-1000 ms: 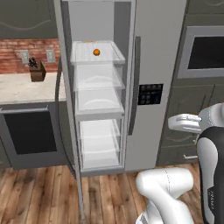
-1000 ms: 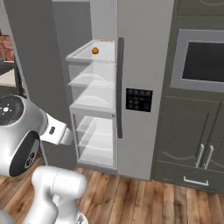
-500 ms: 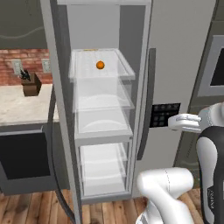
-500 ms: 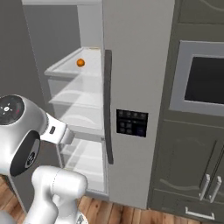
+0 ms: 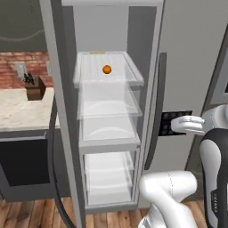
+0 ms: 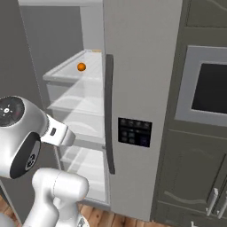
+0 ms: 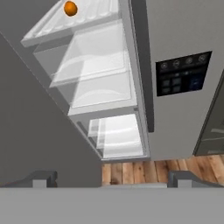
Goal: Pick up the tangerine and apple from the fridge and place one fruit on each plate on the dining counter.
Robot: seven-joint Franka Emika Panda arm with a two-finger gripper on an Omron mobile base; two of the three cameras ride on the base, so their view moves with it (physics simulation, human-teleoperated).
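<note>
our gripper (image 7: 109, 181) sits at the bottom of the hand view, its two dark finger tips set wide apart with nothing between them, so we read it as open and empty. in the left base view the hand shows at the right edge, level with the black dispenser panel (image 5: 173, 123) and in front of the closed right door, well apart from any fruit.

the step in hand, as we judge it, is the reach for the first fruit. to do it well we bring the hand up and across into the open compartment, clear of the long dark handle (image 6: 109, 114) and of the front lip of the top shelf, then come at the fruit level with the shelf, jaws wide, and close on its middle. a round fruit on a smooth shelf may roll if nudged.

the fridge (image 5: 187, 53) stands with its left door open. the tangerine (image 5: 107, 69) lies on the top white shelf, about the middle, in the upper centre of the left base view and at the upper left of the hand view. the shelves below it look bare. we cannot make out the apple. on the wall counter (image 5: 20, 107) at the left of the left base view stands a knife block (image 5: 33, 87).
</note>
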